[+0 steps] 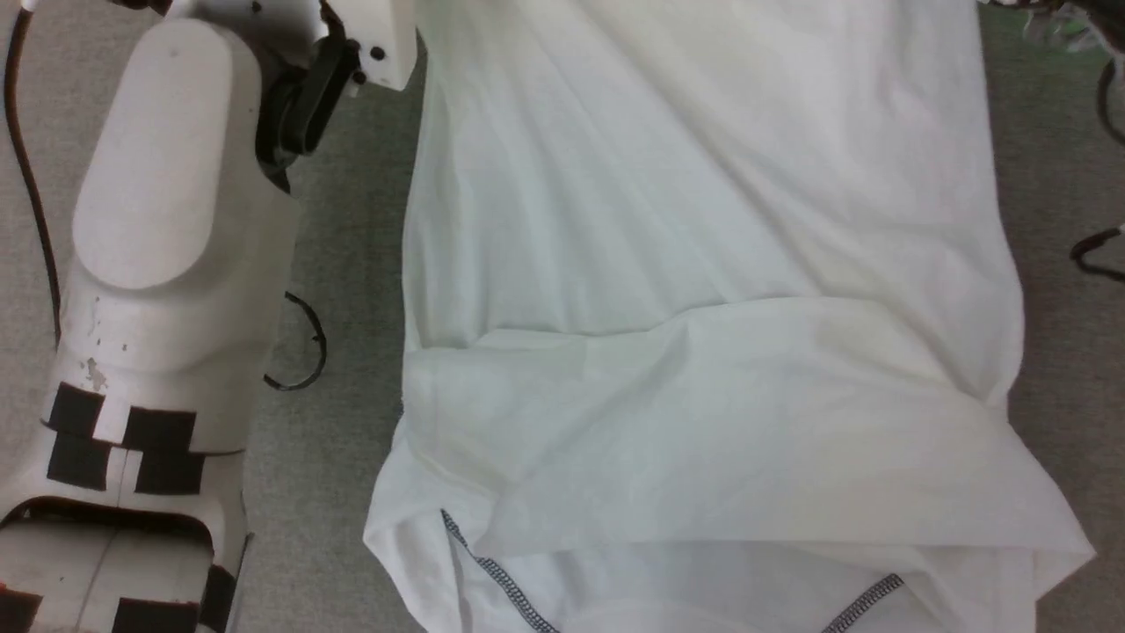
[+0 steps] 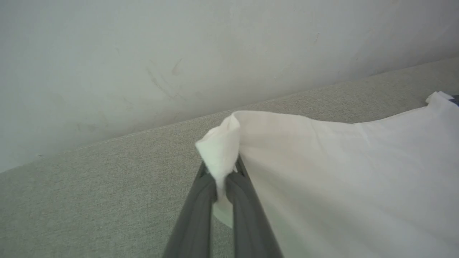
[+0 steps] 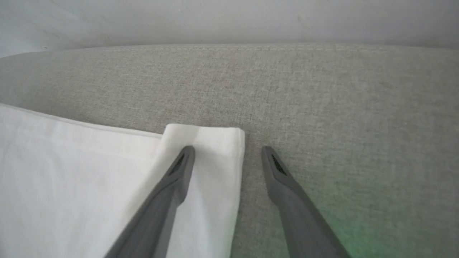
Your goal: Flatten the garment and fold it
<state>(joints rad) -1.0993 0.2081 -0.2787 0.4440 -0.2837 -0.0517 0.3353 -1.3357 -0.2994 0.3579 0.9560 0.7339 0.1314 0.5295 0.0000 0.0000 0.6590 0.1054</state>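
Grey woven upholstery (image 1: pixel 352 264) is carrying the work, with a pale scuffed wall (image 2: pixel 143 53) rising behind it.

Left of the garment, your left forearm (image 1: pixel 158 176) is reaching up along the cloth's edge, and a thin black loop of cable (image 1: pixel 303 352) is lying on the upholstery between the two. Your left gripper (image 2: pixel 223 172) is pinching a bunched corner (image 2: pixel 218 150) of the garment, its jaws closed tight on the fabric, which is lifting slightly off the upholstery.

The garment (image 1: pixel 703 264), a thin white shirt, is lying spread over the middle of the upholstery. A loose layer is doubling across it, and dark stitched seams (image 1: pixel 492 571) are showing at its near edge.

At the garment's right far corner, your right gripper (image 3: pixel 228 150) is standing wide and holding nothing. One finger (image 3: pixel 179 168) is hanging over the white cloth and the other over bare upholstery just beside the edge. Right of the garment, dark cables (image 1: pixel 1094 251) are trailing.

You are probably partway through taking both far corners. Judging from this, slide the right gripper a little further onto the cloth so that both jaws are catching the corner. Then draw the two corners evenly, since thin fabric like this is likely to wrinkle or slip under a lopsided pull.

As for containers, you are working with none; the upholstery is bearing the garment and the cables.
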